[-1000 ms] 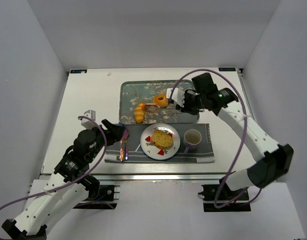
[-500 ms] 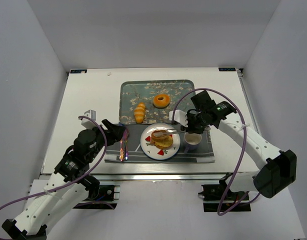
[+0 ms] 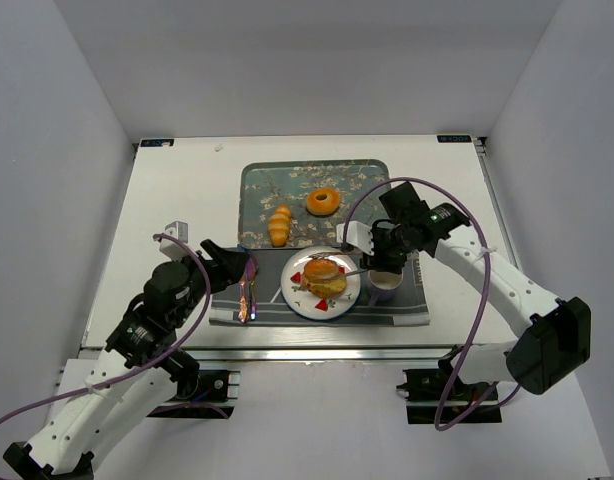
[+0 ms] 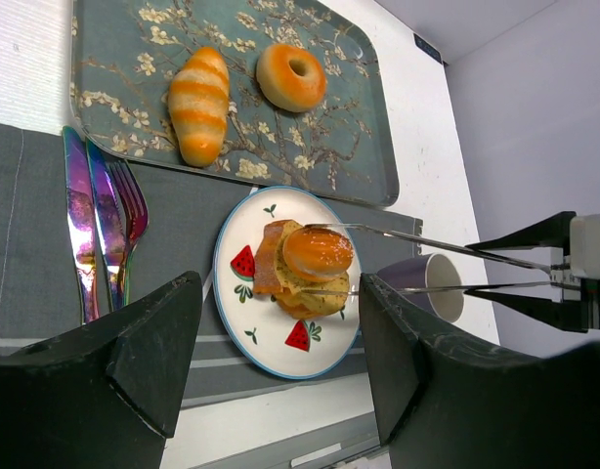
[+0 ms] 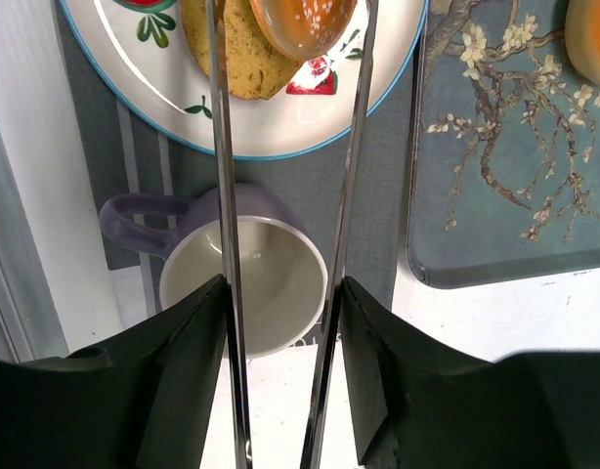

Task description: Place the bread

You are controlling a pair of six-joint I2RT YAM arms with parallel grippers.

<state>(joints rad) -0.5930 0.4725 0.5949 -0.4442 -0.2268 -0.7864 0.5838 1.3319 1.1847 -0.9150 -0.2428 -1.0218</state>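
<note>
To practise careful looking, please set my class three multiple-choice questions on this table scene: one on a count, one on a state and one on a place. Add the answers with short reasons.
1. How many breads lie on the tray?
A. One
B. Two
C. Four

2. What state is the mug in?
A. Upright and empty
B. Tipped on its side
C. Full to the brim

3. Where does the round bun lie?
A. On the tray
B. In the mug
C. On the toast on the plate

Answers:
1 B: only a striped roll and a doughnut lie there.
2 A: its mouth faces up and its pale inside is bare.
3 C: it sits on top of the toast, between the arms of the tongs.
</note>
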